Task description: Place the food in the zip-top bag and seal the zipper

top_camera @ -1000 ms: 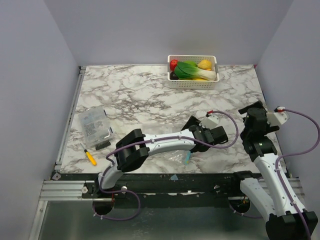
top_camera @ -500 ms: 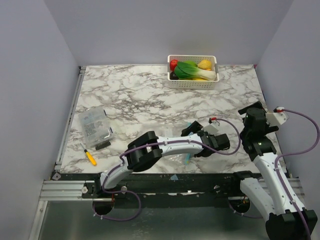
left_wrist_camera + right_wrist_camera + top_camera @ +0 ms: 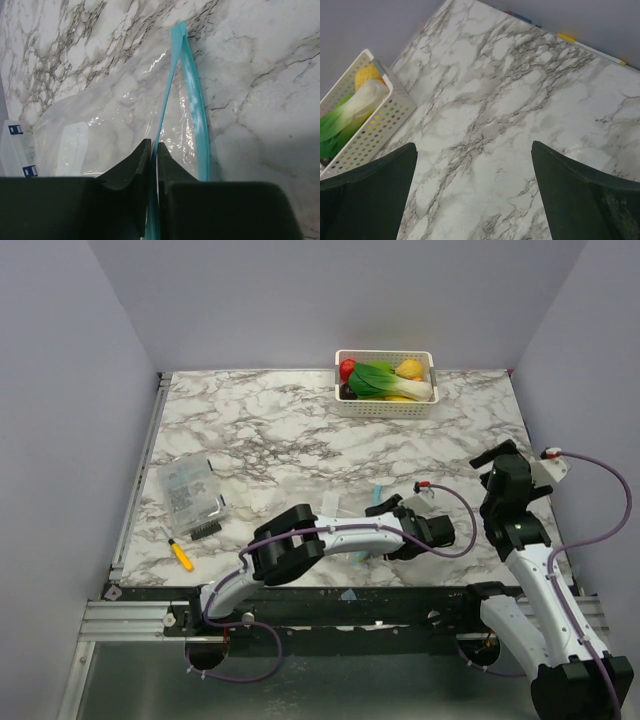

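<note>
The clear zip-top bag (image 3: 110, 115) lies flat on the marble table, partly under my left arm in the top view. Its light blue zipper (image 3: 192, 95) runs away from the left wrist camera, and its two layers are parted. My left gripper (image 3: 154, 146) is shut on the nearer layer of that strip. The food (image 3: 385, 378), red, green and yellow toy pieces, sits in the white basket (image 3: 385, 410) at the back. My right gripper (image 3: 474, 145) hangs open over bare marble on the right, holding nothing, with the basket (image 3: 375, 130) to its left.
A clear plastic box (image 3: 188, 488) sits at the left of the table, with a black brush (image 3: 205, 530) and a yellow-handled tool (image 3: 180, 555) near it. Grey walls close in the table on three sides.
My left gripper has gone from open to shut, now pinching the zipper. The left arm moved lower over the bag, and the blue strip now shows beyond it. The right arm shifted slightly.
</note>
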`<control>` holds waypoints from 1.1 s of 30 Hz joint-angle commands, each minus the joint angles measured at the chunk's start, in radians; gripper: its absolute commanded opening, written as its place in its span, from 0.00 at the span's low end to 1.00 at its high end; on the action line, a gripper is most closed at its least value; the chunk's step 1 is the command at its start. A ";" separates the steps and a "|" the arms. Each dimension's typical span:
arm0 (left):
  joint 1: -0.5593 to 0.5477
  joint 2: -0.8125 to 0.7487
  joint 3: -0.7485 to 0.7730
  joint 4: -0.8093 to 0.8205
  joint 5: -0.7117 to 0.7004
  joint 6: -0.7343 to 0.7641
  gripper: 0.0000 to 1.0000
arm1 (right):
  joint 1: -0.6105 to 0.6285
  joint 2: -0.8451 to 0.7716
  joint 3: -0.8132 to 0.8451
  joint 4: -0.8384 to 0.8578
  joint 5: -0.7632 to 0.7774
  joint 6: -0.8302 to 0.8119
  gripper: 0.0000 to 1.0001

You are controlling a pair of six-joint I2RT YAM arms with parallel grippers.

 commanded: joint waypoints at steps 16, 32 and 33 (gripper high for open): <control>0.338 -0.764 -0.545 0.321 0.498 0.068 0.00 | 0.009 0.419 0.128 0.191 -1.118 -0.153 0.99; 0.508 -0.946 -0.662 0.494 0.637 0.237 0.00 | 0.297 0.510 0.242 0.289 -1.127 0.159 0.81; 0.509 -0.943 -0.644 0.482 0.651 0.241 0.00 | 0.309 0.510 0.243 0.300 -1.120 0.165 0.81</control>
